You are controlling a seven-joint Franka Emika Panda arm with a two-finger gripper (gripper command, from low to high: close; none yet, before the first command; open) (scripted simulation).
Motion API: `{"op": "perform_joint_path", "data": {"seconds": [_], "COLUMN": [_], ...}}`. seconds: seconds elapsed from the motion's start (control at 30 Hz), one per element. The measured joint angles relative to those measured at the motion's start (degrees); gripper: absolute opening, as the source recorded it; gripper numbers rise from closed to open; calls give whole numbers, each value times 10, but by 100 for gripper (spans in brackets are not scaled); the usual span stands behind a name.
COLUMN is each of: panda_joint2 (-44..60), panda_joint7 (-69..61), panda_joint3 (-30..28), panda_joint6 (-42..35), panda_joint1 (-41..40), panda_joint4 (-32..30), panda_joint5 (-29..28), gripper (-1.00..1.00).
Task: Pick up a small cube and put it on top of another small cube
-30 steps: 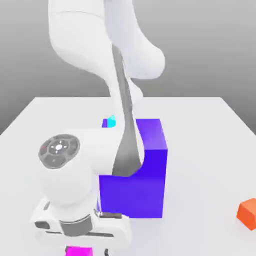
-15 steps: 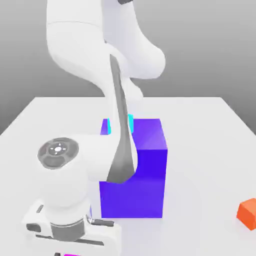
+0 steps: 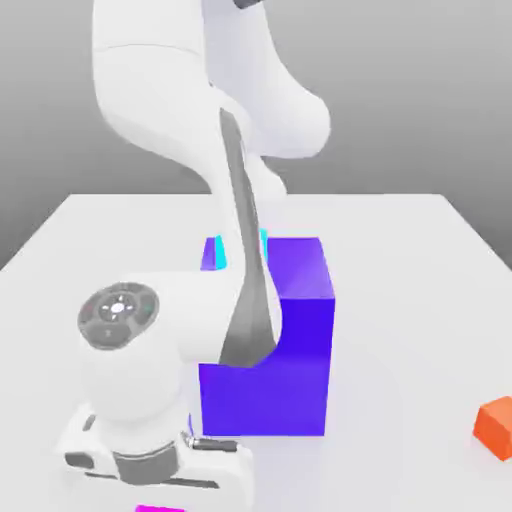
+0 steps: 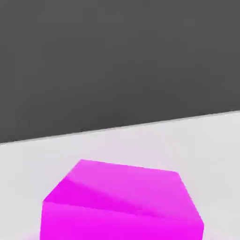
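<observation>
Fingers are closed down as tight as they get; you can't see them directly, but the small bright magenta-pink cube with plain faces (image 4: pixel 123 201) sits right under the hand camera, so I'd judge you're clamped on it, not confirmed. In the exterior view only a sliver of that cube (image 3: pixel 158 508) peeks out below the white gripper hand (image 3: pixel 155 462), on the white tabletop (image 3: pixel 400 260) at the near edge.

Handling: looks rigid, light, smooth-faced. Flat parallel sides are your grip points; stay centred, since an off-centre pinch could twist it.

Room: the large blue-violet block (image 3: pixel 280 340) stands just beside the hand on the exterior view's right, so lift straight up before any sideways travel. The small orange cube (image 3: pixel 495 425) is well apart on the exterior view's right. Something small and cyan-blue (image 3: pixel 215 252) sits on top of the block, mostly hidden by the arm. The tabletop on the exterior view's left is open.
</observation>
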Motion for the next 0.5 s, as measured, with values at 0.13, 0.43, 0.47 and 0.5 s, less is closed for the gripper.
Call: {"op": "perform_joint_path", "data": {"seconds": [0.13, 0.43, 0.47, 0.5], "panda_joint2": [-12, -64, -72, -80], "panda_joint7": [-9, -8, -6, -3], "panda_joint3": [11, 11, 9, 7], "panda_joint6": [-18, -30, -30, -29], "panda_joint1": [-6, -9, -9, -8], "panda_joint4": [-3, -14, -16, -18], "panda_joint5": [10, 11, 9, 6], "gripper": [-100, -100, -100, -100]}}
